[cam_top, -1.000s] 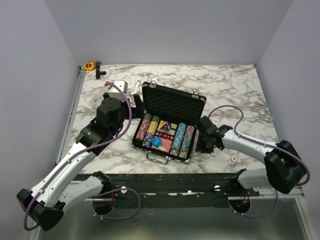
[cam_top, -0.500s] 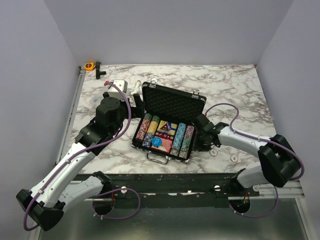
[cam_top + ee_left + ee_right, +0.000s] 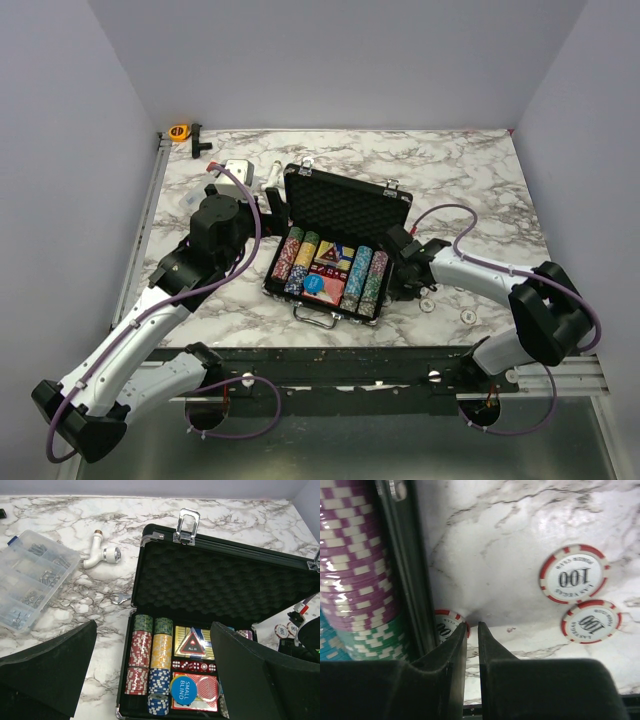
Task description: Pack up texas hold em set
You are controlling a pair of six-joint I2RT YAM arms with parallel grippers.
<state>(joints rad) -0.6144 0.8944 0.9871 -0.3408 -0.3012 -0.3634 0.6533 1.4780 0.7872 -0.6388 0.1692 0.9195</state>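
The black silver-trimmed briefcase (image 3: 347,208) stands open mid-table, foam lid (image 3: 225,582) raised. Rows of multicoloured poker chips (image 3: 151,662) fill it, with a red card deck (image 3: 207,694) and a blue "small blind" disc (image 3: 183,690). My left gripper (image 3: 155,680) hovers open by the case's far left corner, holding nothing. My right gripper (image 3: 472,626) is down on the table against the case's right wall, jaws narrowed to a thin slit. A loose red-and-white chip (image 3: 445,625) lies against the left fingertip; I cannot tell if its rim is pinched. Two more loose chips (image 3: 573,573) (image 3: 590,621) lie further right.
A clear plastic compartment box (image 3: 30,577) and a white pipe fitting (image 3: 100,555) lie left of the case, with a small metal piece (image 3: 120,598) by its corner. An orange tape measure (image 3: 179,131) sits at the far left corner. The table's front edge runs close behind my right gripper.
My right gripper's jaws have narrowed. The left arm has not moved.
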